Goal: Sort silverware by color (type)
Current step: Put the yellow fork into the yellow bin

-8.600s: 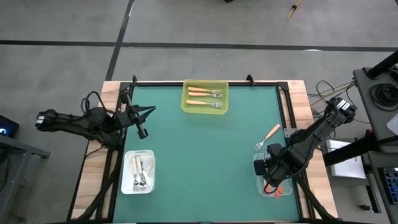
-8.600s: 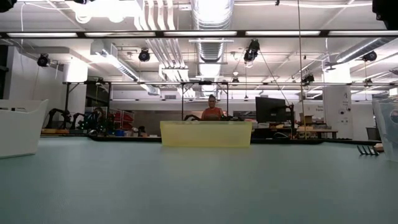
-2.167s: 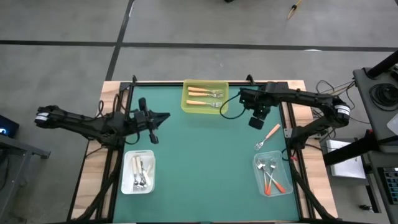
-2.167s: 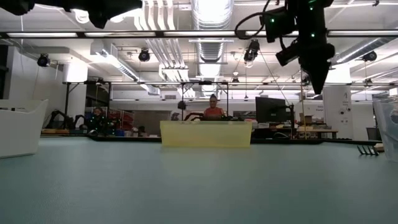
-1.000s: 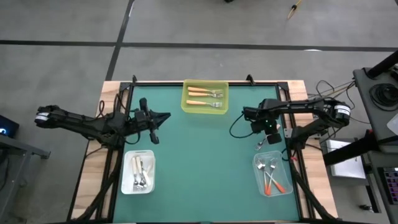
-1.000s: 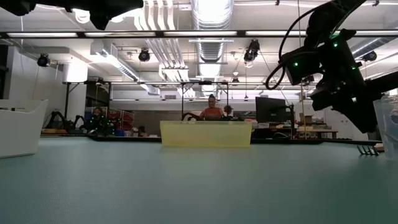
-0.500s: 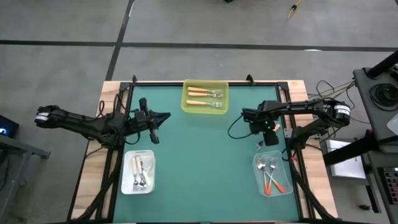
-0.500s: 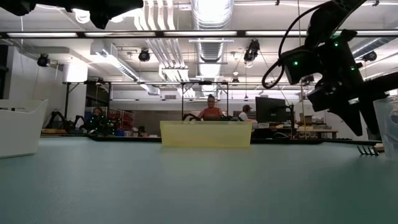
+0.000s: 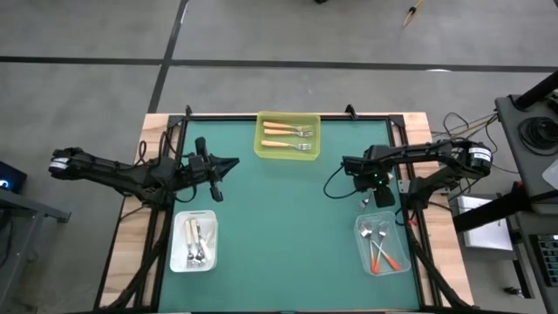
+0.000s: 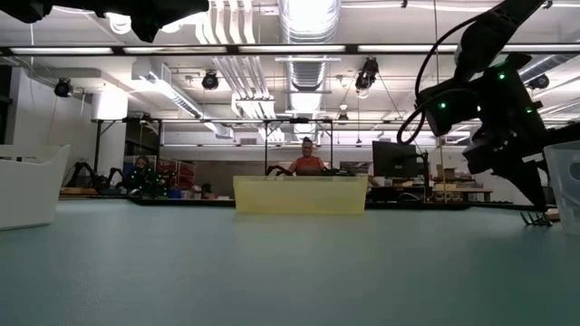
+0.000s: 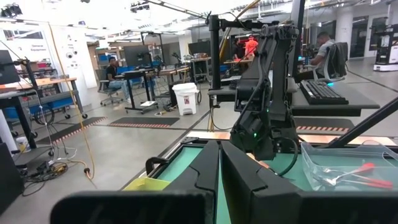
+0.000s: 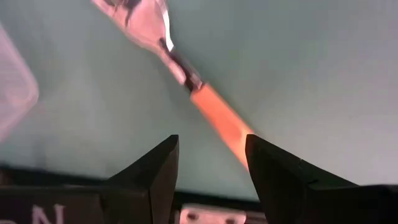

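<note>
A fork with a light orange handle (image 12: 221, 121) lies flat on the green mat at the right. Only its metal tines (image 9: 364, 203) show in the high view. My right gripper (image 12: 211, 158) hangs over the handle, pointing down, open, with one finger on each side of it and apart from it. It also shows in the high view (image 9: 377, 192). At the left, my left gripper (image 9: 234, 162) waits shut and level above the mat. Three light orange forks (image 9: 288, 131) lie in the yellow tray (image 9: 260, 144).
A white tray (image 9: 178, 240) with white-handled forks stands near left. A clear tray (image 9: 401, 249) with red-orange forks stands near right, just beside the loose fork. The middle of the mat (image 9: 279, 227) is bare. People sit in the room beyond.
My right gripper has sunk toward the loose fork and moved toward the table's far edge, turning to point down. The fork lies where it was.
</note>
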{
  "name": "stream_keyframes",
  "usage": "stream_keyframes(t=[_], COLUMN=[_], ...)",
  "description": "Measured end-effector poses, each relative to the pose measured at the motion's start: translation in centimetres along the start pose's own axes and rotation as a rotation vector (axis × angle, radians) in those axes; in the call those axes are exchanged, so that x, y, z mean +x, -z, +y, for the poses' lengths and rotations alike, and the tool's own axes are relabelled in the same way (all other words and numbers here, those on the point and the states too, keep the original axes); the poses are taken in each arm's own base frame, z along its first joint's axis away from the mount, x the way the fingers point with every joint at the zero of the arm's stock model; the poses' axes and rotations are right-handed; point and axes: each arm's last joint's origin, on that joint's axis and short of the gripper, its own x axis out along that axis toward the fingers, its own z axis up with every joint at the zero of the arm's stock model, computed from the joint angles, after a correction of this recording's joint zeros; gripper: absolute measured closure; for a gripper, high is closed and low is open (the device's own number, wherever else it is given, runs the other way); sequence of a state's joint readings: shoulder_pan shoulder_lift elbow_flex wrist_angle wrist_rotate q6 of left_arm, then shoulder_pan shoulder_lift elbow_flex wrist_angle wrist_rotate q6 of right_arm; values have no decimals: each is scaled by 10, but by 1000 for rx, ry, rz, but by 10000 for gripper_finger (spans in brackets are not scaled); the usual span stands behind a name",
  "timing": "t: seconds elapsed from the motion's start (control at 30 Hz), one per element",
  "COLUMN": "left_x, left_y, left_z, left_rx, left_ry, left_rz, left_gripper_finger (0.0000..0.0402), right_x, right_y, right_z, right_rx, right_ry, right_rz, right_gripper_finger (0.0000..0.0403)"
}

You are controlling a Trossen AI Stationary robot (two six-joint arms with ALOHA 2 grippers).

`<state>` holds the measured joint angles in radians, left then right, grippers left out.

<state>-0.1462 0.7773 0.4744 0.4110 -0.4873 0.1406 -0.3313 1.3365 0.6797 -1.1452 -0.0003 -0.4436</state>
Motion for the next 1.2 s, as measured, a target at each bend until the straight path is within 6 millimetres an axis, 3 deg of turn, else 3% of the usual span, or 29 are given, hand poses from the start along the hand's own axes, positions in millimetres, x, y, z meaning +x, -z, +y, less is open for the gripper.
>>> stream_keyframes(t=[0.4,0.53,0.7,0.97,1.2], left_x=[0,0,0,0,0], left_y=[0,1,1,1,1], left_z=[0,0,0,0,0], left_rx=[2,5,4,5,5], left_ry=[1,1,1,1,1], left_rz=[4,8,8,10,9], left_gripper_finger=[402,402,402,402,402], right_x=[13,15,15,15,14], right_y=[-7,-8,-9,-10,-10], right_z=[-4,-5,-6,-7,-7], right_rx=[-51,9,20,12,23], right_ry=[54,88,101,123,129], right_rz=[-93,-104,-111,-121,-127], right_gripper_finger=[227,235,269,366,372])
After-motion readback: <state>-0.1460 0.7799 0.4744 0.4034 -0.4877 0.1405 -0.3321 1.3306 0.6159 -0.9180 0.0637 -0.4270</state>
